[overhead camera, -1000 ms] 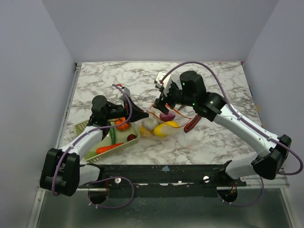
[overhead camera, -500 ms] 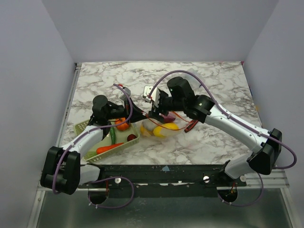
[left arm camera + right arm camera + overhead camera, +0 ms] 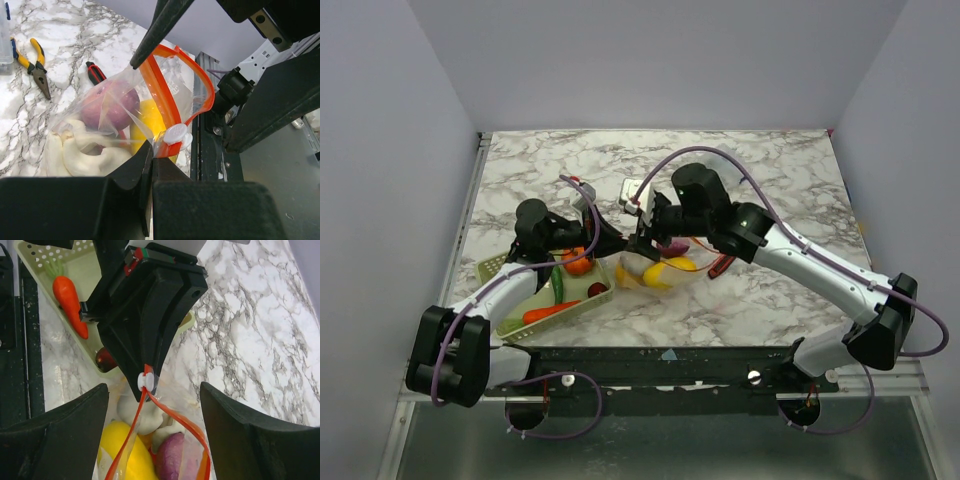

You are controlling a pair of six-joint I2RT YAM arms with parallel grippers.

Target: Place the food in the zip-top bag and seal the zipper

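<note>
Food (image 3: 665, 268) (yellow, white, purple pieces) lies in the zip-top bag (image 3: 640, 272) at mid-table from above, where the right gripper (image 3: 643, 242) has slid left toward the left gripper (image 3: 612, 244) since a second ago. The left wrist view shows left fingers (image 3: 129, 172) clamped on the zipper (image 3: 165, 95) beside its white slider (image 3: 175, 134), pliers (image 3: 34, 62) and a knife (image 3: 94, 73) beyond. The right wrist view shows its fingers (image 3: 60, 435) spread wide either side of the bag's mouth.

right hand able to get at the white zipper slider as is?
Probably yes. The right hand is open, fingers either side of the bag mouth, and the slider sits exposed between them. The left hand pinches the bag right beside it, so clearance looks tight.
</note>
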